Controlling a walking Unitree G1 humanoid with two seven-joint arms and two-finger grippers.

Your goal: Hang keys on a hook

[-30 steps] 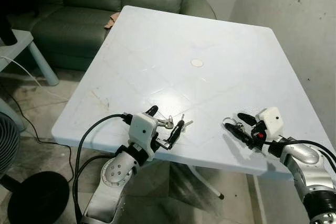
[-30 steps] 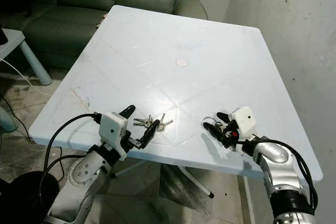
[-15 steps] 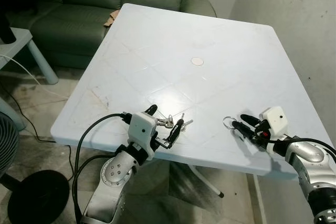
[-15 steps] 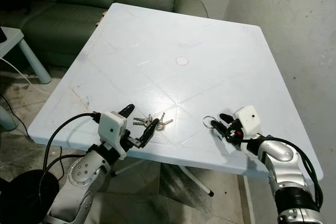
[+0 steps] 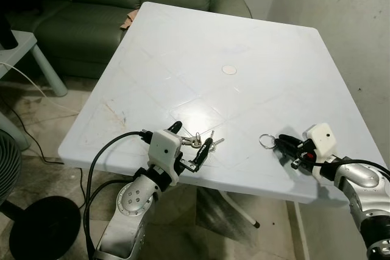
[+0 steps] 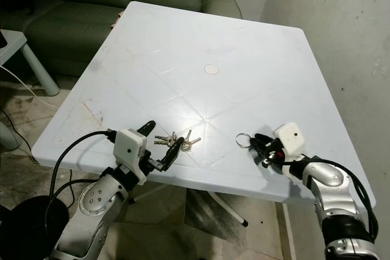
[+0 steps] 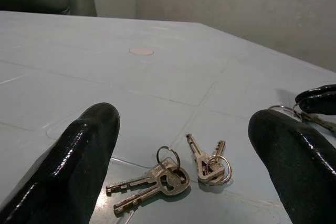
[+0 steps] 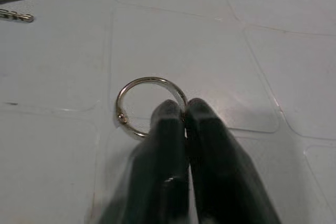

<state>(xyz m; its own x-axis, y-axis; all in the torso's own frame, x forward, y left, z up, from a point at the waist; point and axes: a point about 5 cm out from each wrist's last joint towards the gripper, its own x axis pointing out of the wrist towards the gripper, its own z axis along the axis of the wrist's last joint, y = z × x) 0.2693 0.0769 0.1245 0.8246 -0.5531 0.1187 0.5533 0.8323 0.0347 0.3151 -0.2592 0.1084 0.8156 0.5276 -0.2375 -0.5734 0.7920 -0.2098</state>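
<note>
Two small bunches of keys flat on the white surface near its front edge, close together but apart, each on its own little ring. Left end effector spread wide around them, one finger on either side, low over the surface and apparently not touching the keys: a stance that suits closing in from both sides. Right end effector pinched tight on a metal ring with a key on it, gripped at the rim so the loop stands free ahead of the fingertips, just above the surface and well to the right of the keys. Probably held that way to leave the opening clear for slipping over a hook. No hook to be made out anywhere; a small round mark at mid-surface, too small to tell what. Green sofa beyond the far edge, bare wall on the right. Hanging step not yet begun, by the look of it.
</note>
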